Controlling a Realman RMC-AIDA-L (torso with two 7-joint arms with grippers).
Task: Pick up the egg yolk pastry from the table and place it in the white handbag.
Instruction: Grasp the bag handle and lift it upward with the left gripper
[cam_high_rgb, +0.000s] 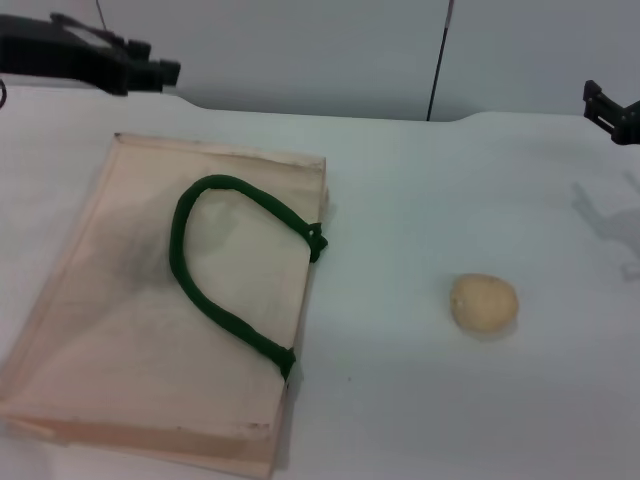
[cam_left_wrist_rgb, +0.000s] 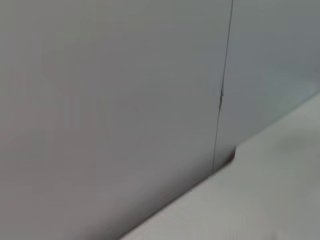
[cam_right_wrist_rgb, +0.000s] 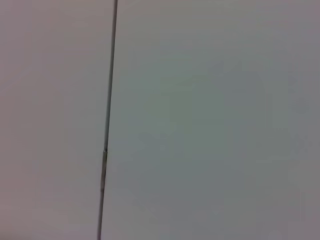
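While the head view looks down on the smooth white worktop (cam_high_rgb: 420, 200), the white handbag (cam_high_rgb: 120, 330) lies flat at left, translucent cream fabric, its thick green rope handle (cam_high_rgb: 215, 290) looped on top. The egg yolk pastry (cam_high_rgb: 484, 303), a matte doughy ball, sits right of centre, well apart. No writing is legible. Left gripper (cam_high_rgb: 150, 72) upper left, right gripper (cam_high_rgb: 612, 110) upper right; I cannot tell how their jaws stand. Left wrist: grey wall (cam_left_wrist_rgb: 110, 100), worktop corner. Right wrist: only wall.
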